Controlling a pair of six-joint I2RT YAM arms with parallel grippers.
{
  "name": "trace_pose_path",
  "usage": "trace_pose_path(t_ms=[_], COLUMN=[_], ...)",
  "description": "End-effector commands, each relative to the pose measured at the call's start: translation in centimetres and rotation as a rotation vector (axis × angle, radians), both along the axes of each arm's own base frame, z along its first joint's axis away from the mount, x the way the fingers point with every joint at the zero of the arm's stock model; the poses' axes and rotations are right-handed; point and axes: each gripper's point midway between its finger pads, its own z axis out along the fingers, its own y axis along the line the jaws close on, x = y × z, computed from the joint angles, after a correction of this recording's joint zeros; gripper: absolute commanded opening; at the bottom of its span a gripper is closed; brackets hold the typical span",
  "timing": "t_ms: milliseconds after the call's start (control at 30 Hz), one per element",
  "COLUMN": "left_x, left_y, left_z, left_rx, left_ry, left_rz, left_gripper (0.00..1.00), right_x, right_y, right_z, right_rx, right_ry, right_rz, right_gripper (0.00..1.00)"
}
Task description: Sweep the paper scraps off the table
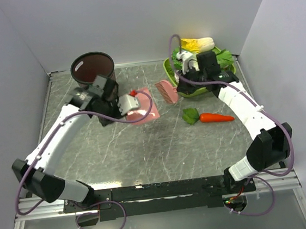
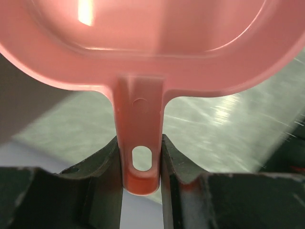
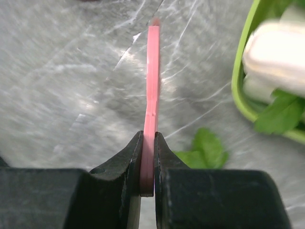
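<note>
Table point(image 1: 146, 153) of grey marble carries a dark bucket point(image 1: 92, 68) at its back left corner. The left gripper point(image 2: 139, 157) clamps the pink dustpan point(image 1: 145, 114) by its handle, and the right gripper point(image 3: 147, 143) pinches a pink brush point(image 1: 166, 91). One red fitting shows on the left gripper's camera mount.

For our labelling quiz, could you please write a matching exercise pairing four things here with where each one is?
Things:
1. dustpan
2. brush
3. carrot
4. bin

Places:
A. lying on the table
B. in the right gripper
C. far left corner
D. in the left gripper

Pairs: 1-D, 2-B, 3-A, 4-C.
</note>
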Motion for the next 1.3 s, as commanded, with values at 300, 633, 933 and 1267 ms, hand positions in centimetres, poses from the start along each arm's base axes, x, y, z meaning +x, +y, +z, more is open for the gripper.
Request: trace_pose_path(t_ms=[300, 633, 933, 1267], left_x=[-4.8, -7.7, -6.7, -6.4], left_y=[2.0, 5.0, 5.6, 5.7], left_z=[-13.2, -18.1, -20.6, -21.2], left_rx=[0.027, 0.131, 0.179, 0.185], left_ry=[0.192, 0.24, 0.227, 0.241], left_rz=[0.139, 0.145, 0.155, 0.168], left_gripper=[0.01, 0.01, 0.01, 0.1], right_x=[-7.2, -8.5, -6.8, -11.7], right_y=[5.0, 5.5, 4.4, 4.4], right_z=[-3.5, -8.5, -11.8, -14.6], right_rx=[-0.477, -0.629, -0.792, -0.651], right_ry=[-0.683, -0.77, -0.806, -0.558], right_rz=[0.602, 0.71, 0.718, 0.88], right_gripper=[0.0, 0.0, 0.02, 0.18])
